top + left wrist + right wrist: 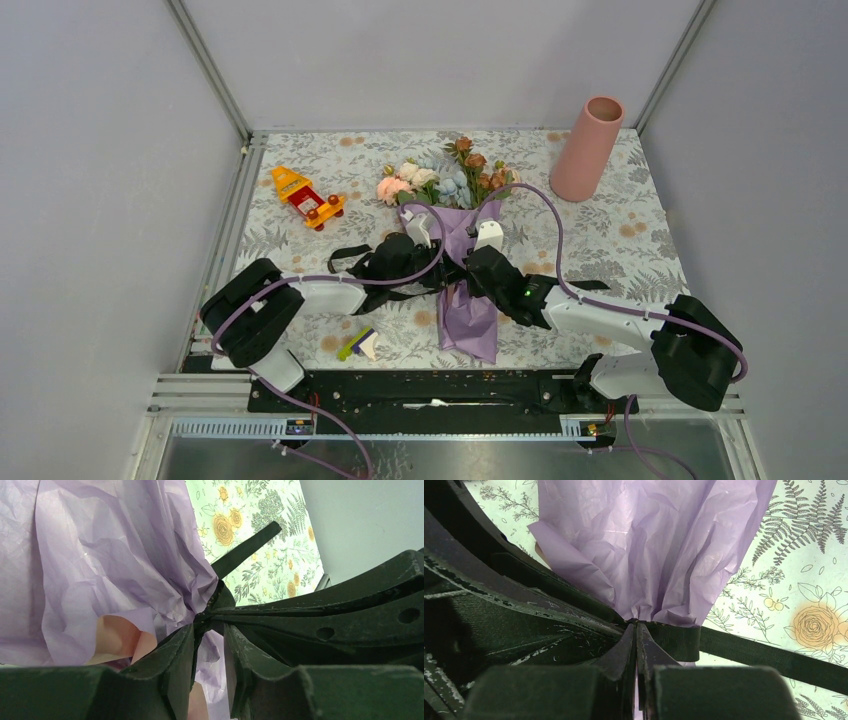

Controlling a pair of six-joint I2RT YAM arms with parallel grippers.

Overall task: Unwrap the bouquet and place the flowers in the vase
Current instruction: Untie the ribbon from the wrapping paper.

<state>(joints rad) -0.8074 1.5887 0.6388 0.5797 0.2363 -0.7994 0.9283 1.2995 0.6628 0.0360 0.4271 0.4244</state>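
Two arms reach inward in the top view and meet at the waist of the bouquet (468, 320), which lies mid-tabletop with its purple paper (462, 228) pointing toward the bases. The flowers (445, 180) fan out at the far end, and the vase (590, 148) stands upright, well apart at the far right corner. The left pincer (440, 272) and right pincer (472, 278) flank the tie. A yellow-and-red toy (308, 196) lies far left, with no lettering legible. From the left wrist, the fingers stand slightly apart with the black ribbon (245, 550) knot at their tips; I cannot tell whether they pinch it. From the right wrist, the fingers are pressed together against the ribbon band.
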